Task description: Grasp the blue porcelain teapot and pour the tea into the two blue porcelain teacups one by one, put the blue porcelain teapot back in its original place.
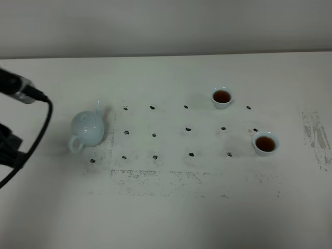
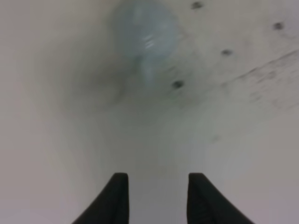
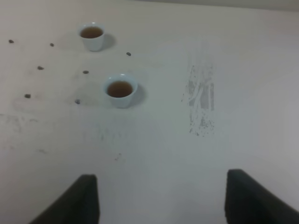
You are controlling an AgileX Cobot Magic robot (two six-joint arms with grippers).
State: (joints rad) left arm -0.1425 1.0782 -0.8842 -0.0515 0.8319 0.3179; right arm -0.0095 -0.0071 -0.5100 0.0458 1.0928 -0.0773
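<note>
The pale blue teapot [image 1: 87, 129] stands upright on the table at the left, with its handle toward the front and its spout toward the back. It shows blurred in the left wrist view [image 2: 145, 33]. Two small blue teacups hold brown tea: one at the back [image 1: 221, 97] [image 3: 91, 35], one nearer at the right [image 1: 265, 142] [image 3: 120, 89]. My left gripper [image 2: 156, 196] is open and empty, well clear of the teapot. In the high view only part of the left arm [image 1: 18, 89] shows at the left edge. My right gripper [image 3: 161, 198] is open wide and empty, away from the cups.
Dark dots [image 1: 154, 135] mark a grid on the white table [image 1: 166, 207] between teapot and cups. A scuffed grey patch [image 1: 316, 137] lies at the right edge. A black cable [image 1: 31, 150] hangs from the left arm.
</note>
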